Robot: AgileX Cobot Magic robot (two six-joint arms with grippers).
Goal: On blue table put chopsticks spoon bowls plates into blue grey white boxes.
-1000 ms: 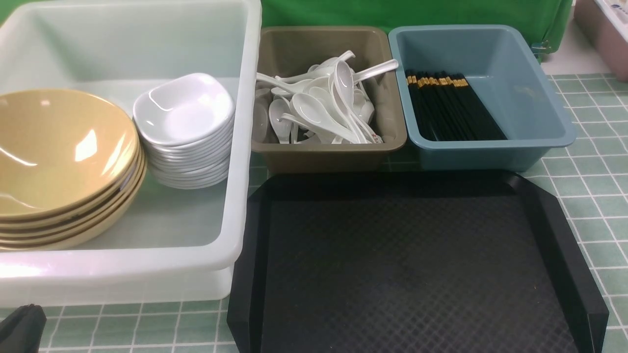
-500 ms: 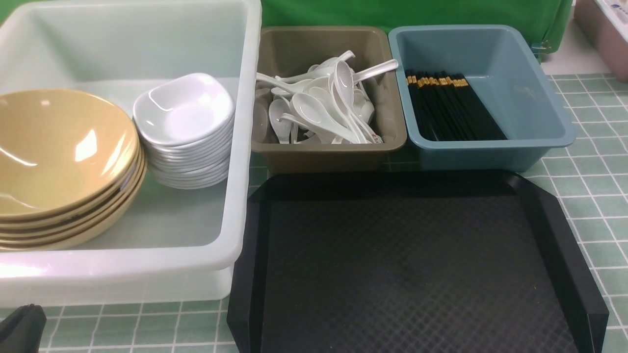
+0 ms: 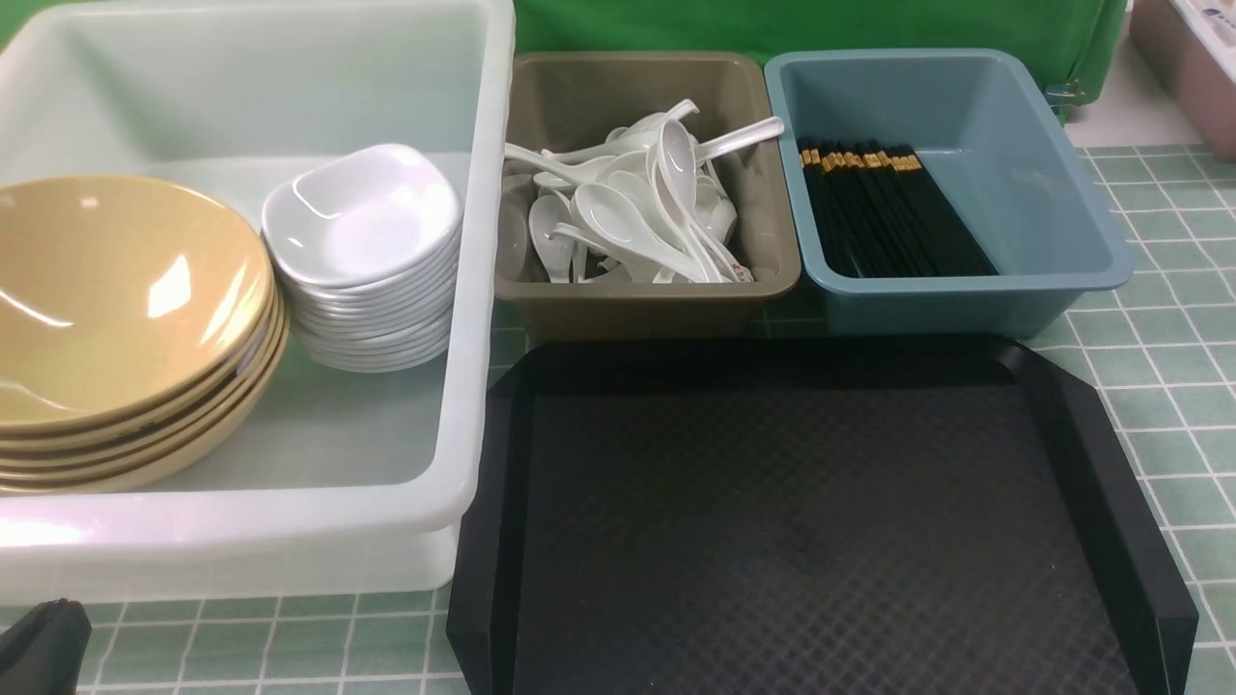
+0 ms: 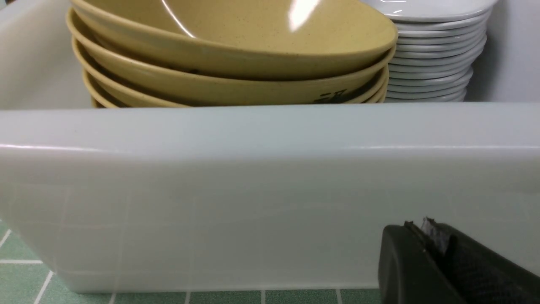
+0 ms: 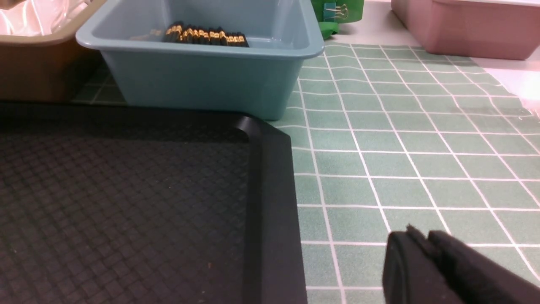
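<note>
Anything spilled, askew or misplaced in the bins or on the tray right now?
Nothing spilled or misplaced. The top bowl sits tilted on its stack in the white tub, and one spoon leans on the rim between the grey box and blue box. The black tray holds nothing.

black tray (image 3: 801,521) lies bare; white tub (image 3: 478,290) walls its left side.
</note>
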